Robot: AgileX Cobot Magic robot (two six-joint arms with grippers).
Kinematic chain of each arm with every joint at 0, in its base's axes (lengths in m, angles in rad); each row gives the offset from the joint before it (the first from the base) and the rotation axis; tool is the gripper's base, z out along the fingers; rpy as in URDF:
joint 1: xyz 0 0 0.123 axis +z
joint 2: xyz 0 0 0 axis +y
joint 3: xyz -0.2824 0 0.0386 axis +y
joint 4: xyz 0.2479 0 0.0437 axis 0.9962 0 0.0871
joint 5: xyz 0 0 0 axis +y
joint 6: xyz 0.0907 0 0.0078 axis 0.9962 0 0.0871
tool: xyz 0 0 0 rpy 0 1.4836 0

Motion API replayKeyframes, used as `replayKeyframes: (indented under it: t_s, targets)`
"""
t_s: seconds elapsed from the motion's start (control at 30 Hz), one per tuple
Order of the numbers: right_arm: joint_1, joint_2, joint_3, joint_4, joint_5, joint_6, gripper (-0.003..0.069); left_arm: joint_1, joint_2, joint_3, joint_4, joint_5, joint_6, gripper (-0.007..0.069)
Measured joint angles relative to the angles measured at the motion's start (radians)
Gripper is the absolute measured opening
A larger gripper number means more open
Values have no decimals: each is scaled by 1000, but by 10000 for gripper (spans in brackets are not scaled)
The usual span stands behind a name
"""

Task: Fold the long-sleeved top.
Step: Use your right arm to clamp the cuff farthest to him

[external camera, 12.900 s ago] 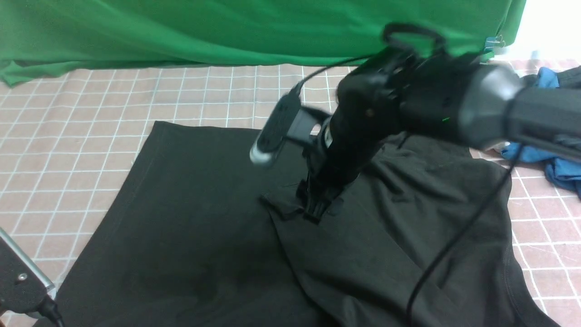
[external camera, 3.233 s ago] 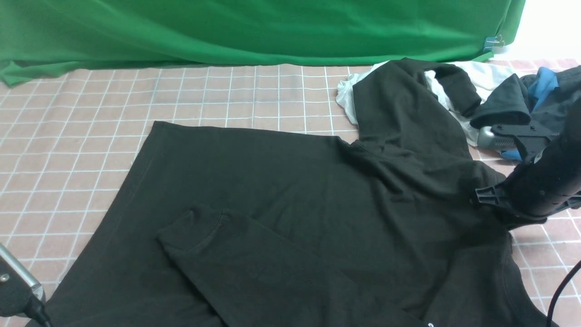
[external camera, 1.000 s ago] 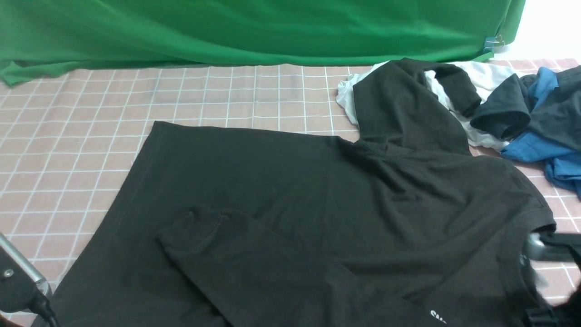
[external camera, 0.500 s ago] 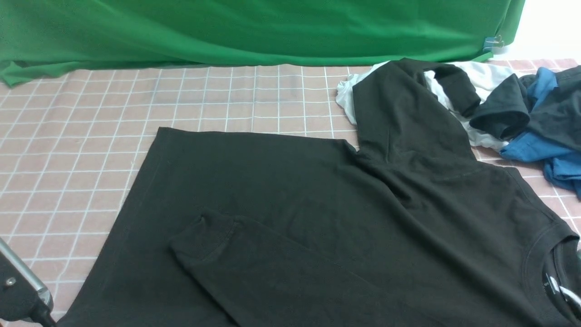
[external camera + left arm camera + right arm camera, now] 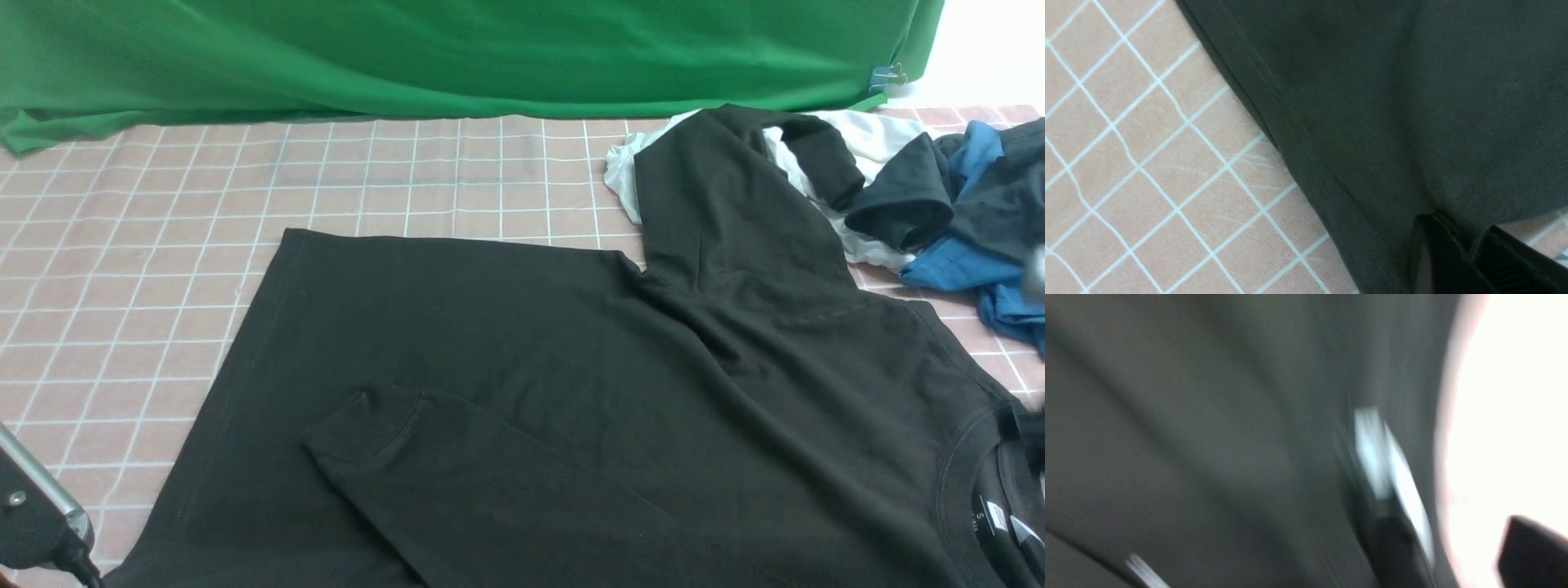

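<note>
At the back, a green backdrop (image 5: 408,49) hangs down onto the pink checked surface (image 5: 122,245). The long-sleeved top (image 5: 531,343) lies spread flat over the middle and near part of the surface. Its long axis runs side to side, with the hem (image 5: 245,327) toward the robot's left and the ribbed neck (image 5: 955,482) toward its right, at the near right corner of the front view. One sleeve (image 5: 490,482) is folded across the body, cuff pointing left. The other sleeve (image 5: 718,196) runs away toward the backdrop and lies over a white garment (image 5: 865,131), with its cuff end bent to the right.

A charcoal garment (image 5: 906,204) and a blue garment (image 5: 955,265) are heaped far right, just beside that sleeve.

Of the left arm (image 5: 33,523), only the wrist end shows, low at the near left corner by the hem. The left gripper (image 5: 1466,241) is closed, pinching the top's edge fabric, which bunches at its tips.

The right arm (image 5: 1035,282) is a blurred sliver at the right edge. The right wrist view is heavily blurred. The right gripper (image 5: 1449,526) is over the neck area, jaws apart, nothing between them.

A white neck label (image 5: 992,514) sits inside the collar.
</note>
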Motion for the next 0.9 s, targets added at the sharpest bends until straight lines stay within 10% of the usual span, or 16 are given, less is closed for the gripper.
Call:
replayKeyframes:
  t_s: [0.13, 0.3, 0.9]
  targets:
    - [0, 52, -103, 250, -249, -239, 112, 0, 0, 0, 0, -13, 0, 37]
    - [0, 234, -271, 348, -299, -377, 87, 0, 0, 0, 0, -24, 1, 37]
    - [-14, 1022, -1243, 324, -95, -340, 484, 0, 0, 0, 10, -31, 5, 37]
